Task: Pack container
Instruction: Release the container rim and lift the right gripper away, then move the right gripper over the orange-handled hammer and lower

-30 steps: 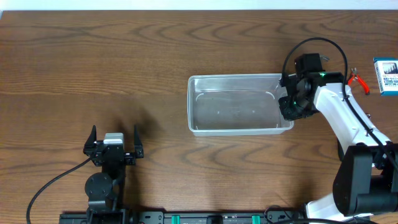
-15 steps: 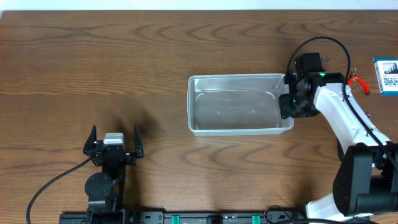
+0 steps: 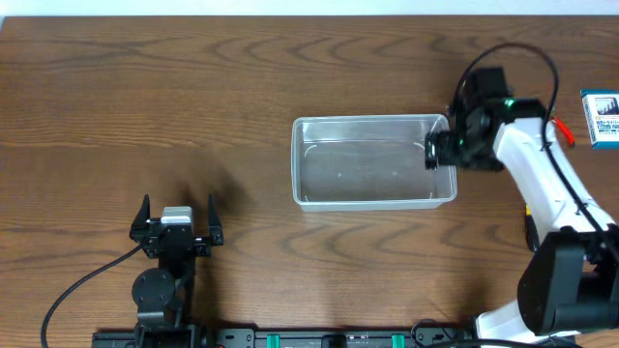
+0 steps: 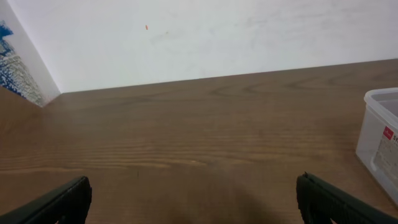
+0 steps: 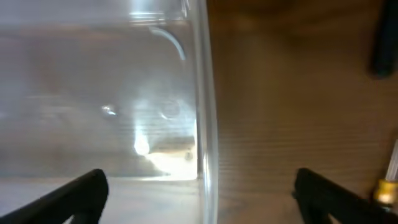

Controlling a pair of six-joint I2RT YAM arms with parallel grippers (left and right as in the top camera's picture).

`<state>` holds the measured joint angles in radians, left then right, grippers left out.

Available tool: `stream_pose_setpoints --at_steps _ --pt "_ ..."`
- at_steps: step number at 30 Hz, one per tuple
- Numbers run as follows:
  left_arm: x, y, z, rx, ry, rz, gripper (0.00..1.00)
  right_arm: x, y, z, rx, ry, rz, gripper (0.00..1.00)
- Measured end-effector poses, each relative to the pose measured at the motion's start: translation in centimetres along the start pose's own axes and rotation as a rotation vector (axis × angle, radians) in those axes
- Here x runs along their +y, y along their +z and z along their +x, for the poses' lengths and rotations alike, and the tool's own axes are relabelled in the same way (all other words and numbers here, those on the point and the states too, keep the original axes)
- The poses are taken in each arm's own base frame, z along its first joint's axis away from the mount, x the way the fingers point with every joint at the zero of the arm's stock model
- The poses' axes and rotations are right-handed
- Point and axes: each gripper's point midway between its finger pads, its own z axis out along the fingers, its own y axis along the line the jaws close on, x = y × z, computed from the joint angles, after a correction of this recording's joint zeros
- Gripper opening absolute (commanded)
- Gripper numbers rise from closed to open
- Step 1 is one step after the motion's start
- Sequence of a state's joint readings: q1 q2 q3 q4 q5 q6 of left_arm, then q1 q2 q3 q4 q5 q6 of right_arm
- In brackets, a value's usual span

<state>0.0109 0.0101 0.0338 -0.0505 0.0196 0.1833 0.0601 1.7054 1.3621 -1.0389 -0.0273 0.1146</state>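
Observation:
The container [image 3: 363,164], a clear plastic tub, stands empty at the middle of the table. My right gripper [image 3: 439,153] hovers at its right end, open, holding nothing. In the right wrist view the container's rim [image 5: 204,124] runs between the two spread fingertips of the right gripper [image 5: 202,199], touching neither. My left gripper [image 3: 177,215] rests open near the front left, far from the tub. The left wrist view shows bare wood between the tips of the left gripper [image 4: 196,202] and a corner of the container [image 4: 380,134] at the right edge.
A small blue-and-white box [image 3: 602,118] lies at the far right edge, with a red-handled tool [image 3: 558,128] beside it behind my right arm. In the right wrist view a dark object [image 5: 384,43] shows at the upper right on the wood.
My right gripper has opened wide and let go of the container's right rim, shifting slightly toward the back. The container and left arm have stayed put.

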Motion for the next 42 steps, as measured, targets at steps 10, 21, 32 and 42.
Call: stream_pose_setpoints --at_steps 10,21,32,42 --pt "0.0 0.0 0.0 0.000 0.000 0.000 0.98 -3.0 -10.1 -2.9 -0.076 0.062 0.015 0.99" --pt "0.0 0.0 0.0 0.000 0.000 0.000 0.98 -6.3 -15.8 -5.6 -0.226 -0.016 0.064 0.99" --pt "0.0 0.0 0.0 0.000 0.000 0.000 0.98 -11.6 -14.2 -10.0 -0.209 0.002 0.076 0.99" --pt "0.0 0.0 0.0 0.000 0.000 0.000 0.98 -13.1 -0.3 -11.5 0.066 -0.037 0.021 0.99"
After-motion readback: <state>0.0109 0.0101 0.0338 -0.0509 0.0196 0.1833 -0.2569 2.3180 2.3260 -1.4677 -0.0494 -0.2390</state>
